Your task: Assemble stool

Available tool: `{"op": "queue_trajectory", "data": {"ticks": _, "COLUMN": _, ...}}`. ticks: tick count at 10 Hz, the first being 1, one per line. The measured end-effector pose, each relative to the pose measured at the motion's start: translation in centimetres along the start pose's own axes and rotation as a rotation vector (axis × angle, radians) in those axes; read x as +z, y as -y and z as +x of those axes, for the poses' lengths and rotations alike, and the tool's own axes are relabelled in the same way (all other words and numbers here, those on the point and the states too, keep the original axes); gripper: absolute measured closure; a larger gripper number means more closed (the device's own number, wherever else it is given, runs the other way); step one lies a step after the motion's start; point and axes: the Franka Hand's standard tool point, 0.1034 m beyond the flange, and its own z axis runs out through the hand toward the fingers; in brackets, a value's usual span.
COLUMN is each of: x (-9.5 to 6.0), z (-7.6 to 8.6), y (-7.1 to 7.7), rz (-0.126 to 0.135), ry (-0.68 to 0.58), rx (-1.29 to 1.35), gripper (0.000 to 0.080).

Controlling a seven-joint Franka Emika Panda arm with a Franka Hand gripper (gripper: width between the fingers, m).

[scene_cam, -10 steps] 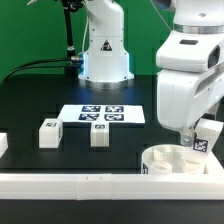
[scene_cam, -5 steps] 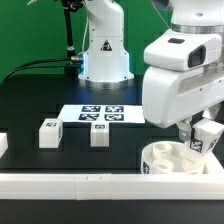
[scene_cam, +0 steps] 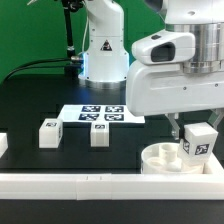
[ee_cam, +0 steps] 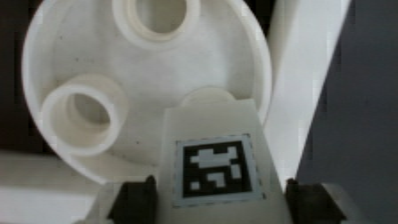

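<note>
The Panda arm (scene_cam: 178,75) has swung toward the exterior view's left since a second ago. Its white body now hides the end of the marker board (scene_cam: 95,115) on the exterior view's right, which was clear before. The black bench (scene_cam: 30,105) lies open between the board and the long white border rail (scene_cam: 70,183) along the near edge. That gives free room on the exterior view's left of the seat. The round seat ring (scene_cam: 165,160) sits just behind that rail, under the arm, where it sat before.

Two loose legs (scene_cam: 49,133) (scene_cam: 99,135) stand apart from each other in front of the marker board, unmoved and well clear of the seat.

The stool leg (scene_cam: 198,142) leaned at the seat's rim on the exterior view's right a second ago. Now it stands upright over the seat ring with its tag facing the camera.

The wrist view adds what the exterior view hides. The fingers (ee_cam: 128,200) are closed on the stool leg from both sides, with the tag face between them. Two round sockets (ee_cam: 80,105) (ee_cam: 169,15) open in the seat's top beyond the leg. Whether the leg's lower end touches the seat cannot be told from either view.
</note>
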Motion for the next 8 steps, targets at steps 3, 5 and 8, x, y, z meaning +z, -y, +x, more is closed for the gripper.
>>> {"op": "queue_trajectory", "data": {"ticks": 3, "x": 0.5, "z": -0.3, "y": 0.0, "rz": 0.005, "ry": -0.019, "rx": 0.369, "gripper": 0.0456}}
{"op": "queue_trajectory", "data": {"ticks": 5, "x": 0.6, "z": -0.5, "y": 0.2, "rz": 0.013, "ry": -0.013, "rx": 0.457, "gripper": 0.0456}}
{"op": "queue_trajectory", "data": {"ticks": 8, "x": 0.6, "z": -0.6, "y": 0.5, "rz": 0.031, "ry": -0.003, "rx": 0.688, "gripper": 0.0456}}
